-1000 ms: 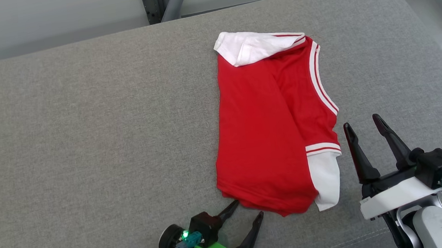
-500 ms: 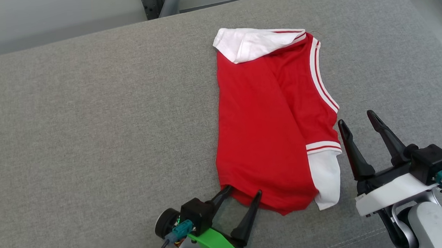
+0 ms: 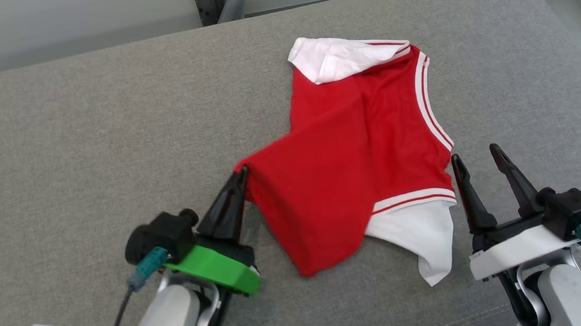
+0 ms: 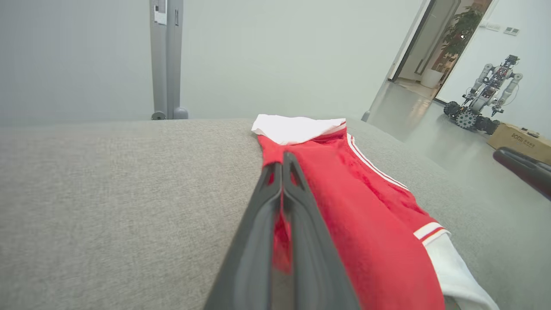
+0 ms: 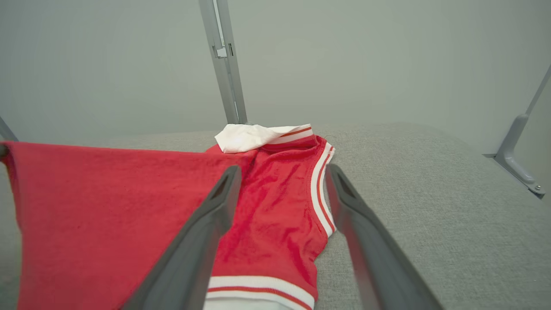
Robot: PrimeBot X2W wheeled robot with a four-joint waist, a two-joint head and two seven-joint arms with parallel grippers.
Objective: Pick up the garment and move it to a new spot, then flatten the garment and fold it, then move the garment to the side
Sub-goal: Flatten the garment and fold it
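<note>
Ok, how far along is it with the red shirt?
So far: the shirt lies doubled over on the grey cushion, a white sleeve turned in at the top. In hand: the left gripper is shut on its near corner, lifting it. The right gripper hovers open beside its right edge. Left: flattening it, folding it and setting it aside.

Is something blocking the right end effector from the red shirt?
Nothing visible is. The right end effector stands open just beside the shirt, at its striped edge, with bare grey cushion around it. The left end effector is shut on the shirt's other corner.
</note>
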